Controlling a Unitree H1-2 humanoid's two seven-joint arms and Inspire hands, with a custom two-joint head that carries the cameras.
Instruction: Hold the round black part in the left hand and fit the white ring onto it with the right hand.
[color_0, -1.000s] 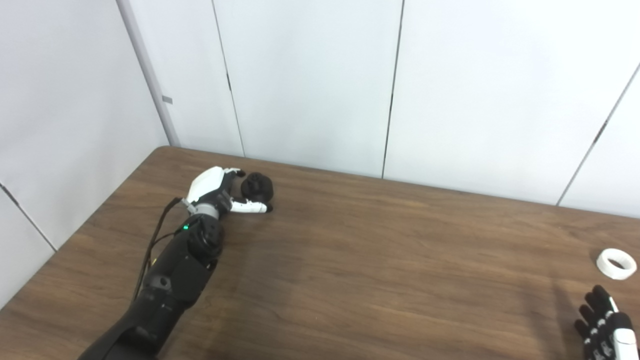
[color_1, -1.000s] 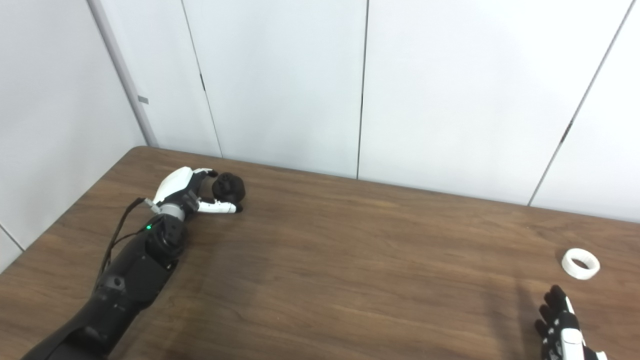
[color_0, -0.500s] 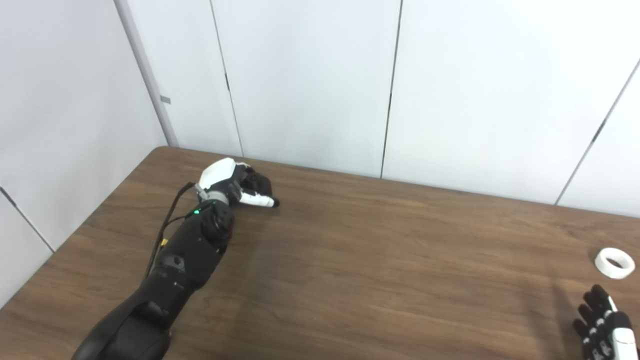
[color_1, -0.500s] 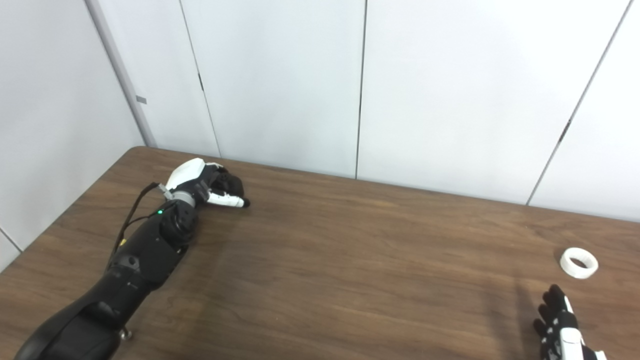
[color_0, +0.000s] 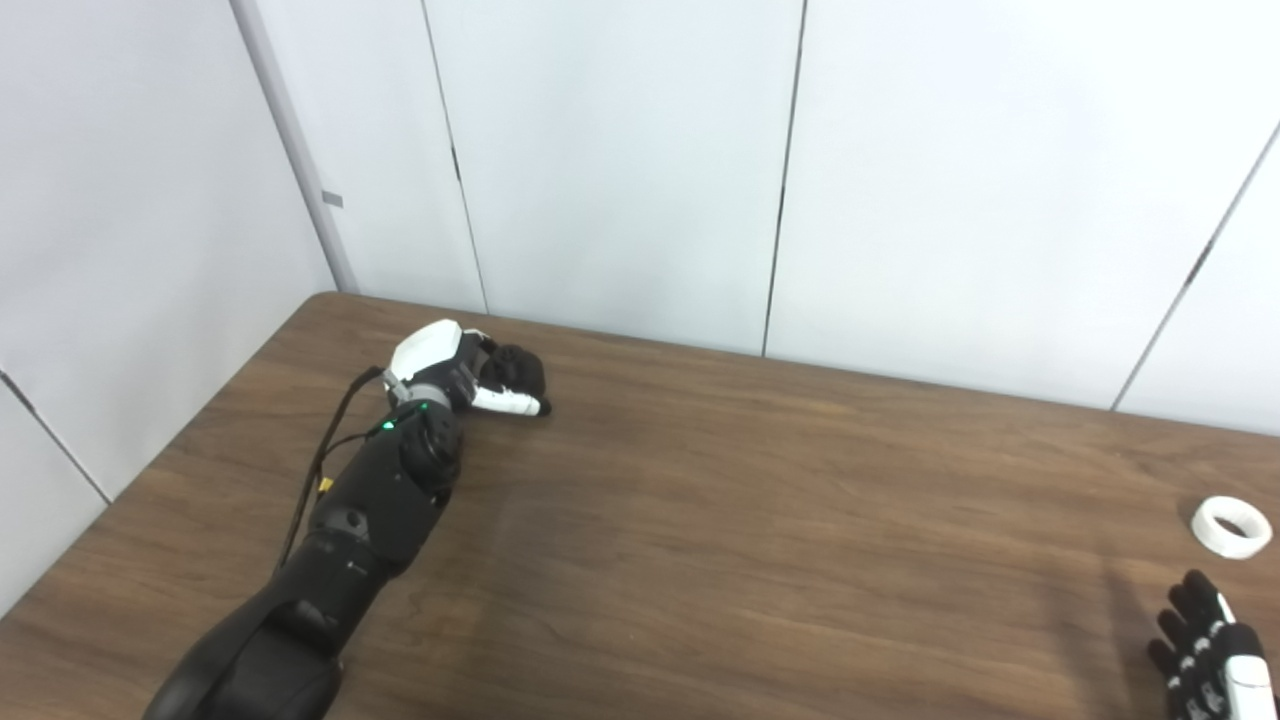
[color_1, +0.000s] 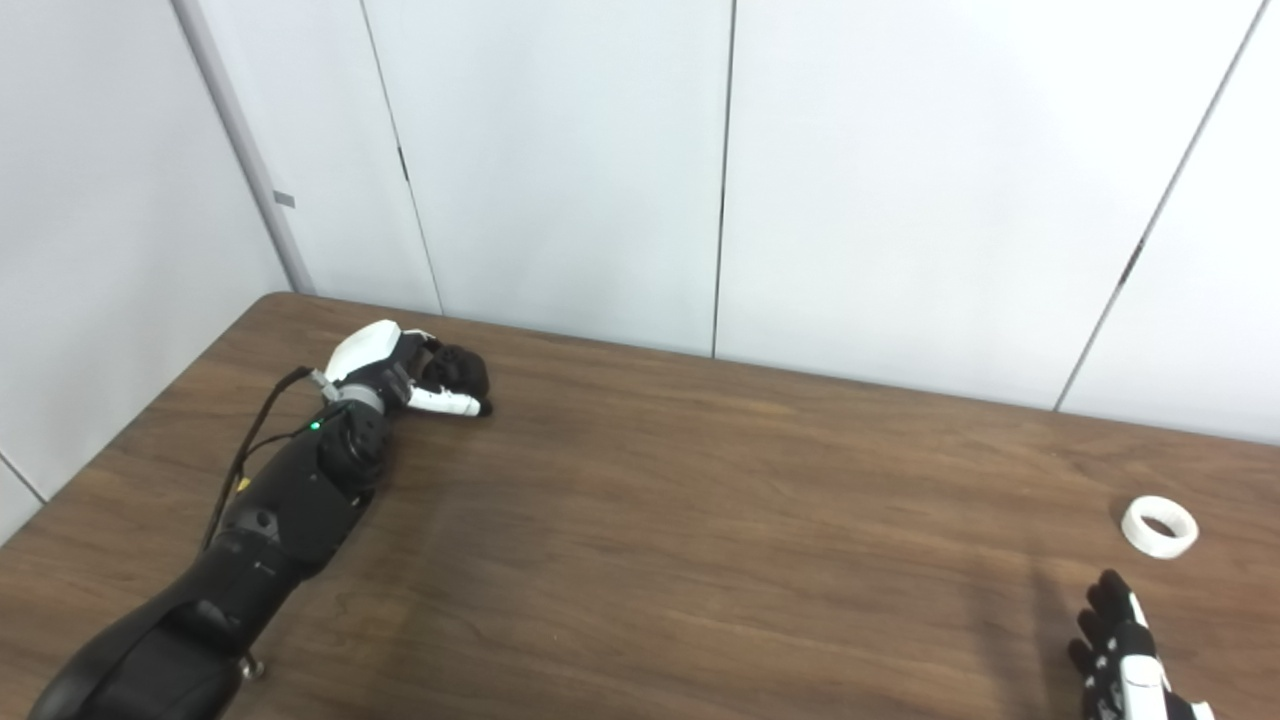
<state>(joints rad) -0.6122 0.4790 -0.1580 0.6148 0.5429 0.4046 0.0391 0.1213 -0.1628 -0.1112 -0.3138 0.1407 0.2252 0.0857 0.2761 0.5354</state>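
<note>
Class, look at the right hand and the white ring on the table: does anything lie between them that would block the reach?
Nothing visible does. The white ring lies alone on the bare table, just beyond the right hand, with only open wood between them.

— Any writing, labels or numbers to read here?
— None. The wall panels (color_0: 620, 150) are plain white, and the tabletop (color_0: 750, 520) is bare wood grain with no print.
— What about the small grey tag (color_0: 333, 199) on the wall strip?
— Too small to tell whether anything is written on it.
— And the left arm (color_0: 370, 510)?
— Only a green light (color_0: 386, 427) near the wrist; no lettering can be made out.
</note>
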